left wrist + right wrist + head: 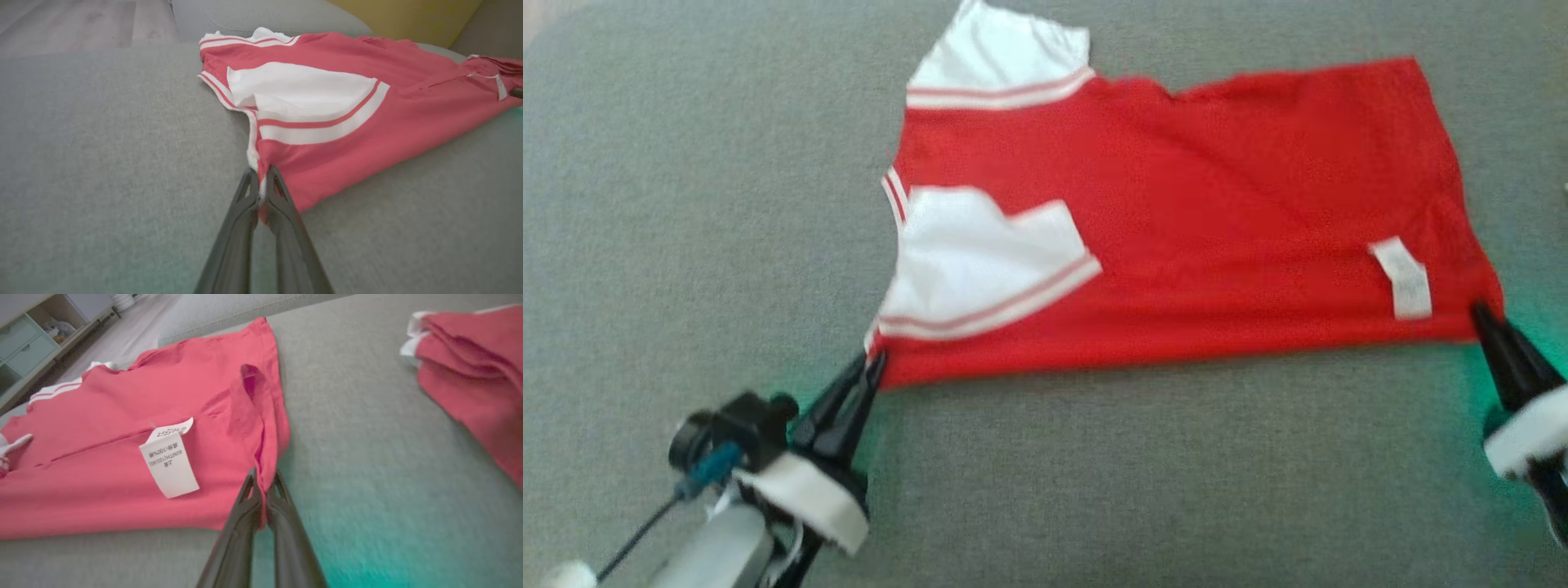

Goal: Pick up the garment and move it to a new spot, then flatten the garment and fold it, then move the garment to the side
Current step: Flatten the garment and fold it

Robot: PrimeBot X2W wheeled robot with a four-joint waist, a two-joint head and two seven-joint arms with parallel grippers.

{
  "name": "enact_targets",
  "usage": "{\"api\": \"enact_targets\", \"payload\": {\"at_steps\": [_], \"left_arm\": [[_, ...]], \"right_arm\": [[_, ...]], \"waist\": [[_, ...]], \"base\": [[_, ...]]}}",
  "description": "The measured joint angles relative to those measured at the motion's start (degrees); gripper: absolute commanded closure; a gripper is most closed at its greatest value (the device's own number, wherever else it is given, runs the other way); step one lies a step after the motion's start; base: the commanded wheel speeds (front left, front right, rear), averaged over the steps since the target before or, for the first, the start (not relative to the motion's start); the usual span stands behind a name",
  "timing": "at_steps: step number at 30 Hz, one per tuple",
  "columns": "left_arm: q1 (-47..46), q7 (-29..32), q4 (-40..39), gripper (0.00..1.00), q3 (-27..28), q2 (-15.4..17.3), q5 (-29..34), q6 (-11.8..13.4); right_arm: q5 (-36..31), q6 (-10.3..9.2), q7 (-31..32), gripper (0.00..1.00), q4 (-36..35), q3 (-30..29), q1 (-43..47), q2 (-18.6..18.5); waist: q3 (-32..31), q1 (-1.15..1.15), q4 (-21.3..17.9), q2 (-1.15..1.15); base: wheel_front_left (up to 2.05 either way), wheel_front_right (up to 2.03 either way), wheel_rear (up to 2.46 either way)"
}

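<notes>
2 corners of the garment (1217,204) are pinched by fingers (841,408).

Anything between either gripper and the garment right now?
Nothing visible. The left gripper and right gripper are each shut on a near corner of the garment. A second red garment lies apart from it.

Garments: two, spread garment (1217,204), folded garment (482,375). Hands: two, left hand (876,359), right hand (1476,310). Label (1403,278): one.
</notes>
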Motion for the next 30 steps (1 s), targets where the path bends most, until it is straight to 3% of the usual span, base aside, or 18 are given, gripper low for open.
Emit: {"api": "enact_targets", "payload": {"at_steps": [6,11,12,13,14,15,20,23,26,27,30], "left_arm": [[7.27,3.77,-8.80,1.00,-1.24,4.09,-0.22,1.57],[9.96,6.48,-13.18,1.00,-1.16,5.98,-1.63,3.60],[9.94,6.99,-13.55,1.00,-1.15,6.10,-1.88,3.61],[9.91,7.87,-13.89,1.00,-1.19,6.16,-2.42,3.49],[9.82,8.80,-14.22,0.54,-1.26,6.20,-2.77,3.23],[9.67,9.62,-14.43,0.00,-1.23,6.24,-3.04,3.22],[5.10,14.55,-19.33,0.00,0.16,9.58,-3.10,2.98],[-4.09,18.34,-23.27,0.00,2.01,12.66,-1.76,1.74],[-16.30,24.35,-25.36,0.00,2.83,14.13,-3.07,-0.38],[-16.30,24.35,-25.36,0.00,2.83,14.13,-3.07,-0.38],[-27.84,33.00,-24.44,0.00,1.34,14.22,-6.57,-1.56]], "right_arm": [[-0.09,0.00,2.05,1.00,-6.25,-3.59,10.72,-2.48],[-0.52,0.00,3.00,1.00,-11.79,-8.39,17.22,-1.64],[-0.96,0.00,3.02,0.56,-12.51,-9.69,17.84,-1.20],[-1.75,0.00,3.01,0.00,-12.99,-11.20,18.10,-0.62],[-2.76,0.00,3.00,0.00,-13.47,-12.77,18.26,-0.02],[-3.82,0.00,3.00,0.00,-14.14,-14.19,18.44,0.16],[-8.92,0.00,3.42,0.00,-19.52,-22.31,18.52,2.76],[-12.22,0.00,5.44,0.00,-22.78,-25.99,18.30,4.68],[-15.79,0.00,8.94,0.00,-26.94,-26.21,16.95,5.73],[-15.79,0.00,8.94,0.00,-26.94,-26.21,16.95,5.73],[-17.04,0.00,11.65,0.00,-30.26,-26.11,14.13,6.13]], "waist": [[-0.63,-0.01,-1.11,0.00],[0.31,0.00,-1.27,0.00],[0.54,0.00,-1.31,0.00],[0.76,0.00,-1.36,0.00],[0.98,0.00,-1.39,0.00],[1.21,0.00,-1.39,0.00],[2.93,0.00,-1.38,0.00],[4.85,0.00,-1.51,0.00],[7.39,0.01,-2.03,0.00],[7.39,0.01,-2.03,0.00],[10.32,0.02,-2.87,0.00]], "base": [[0.00,0.00,0.00],[0.00,0.00,0.00],[0.00,0.00,0.00],[0.00,0.00,0.00],[0.00,0.00,0.00],[0.00,0.00,0.00],[0.00,0.00,0.00],[0.00,0.00,0.00],[0.00,0.00,0.00],[0.00,0.00,0.00],[0.00,0.00,0.00]]}}
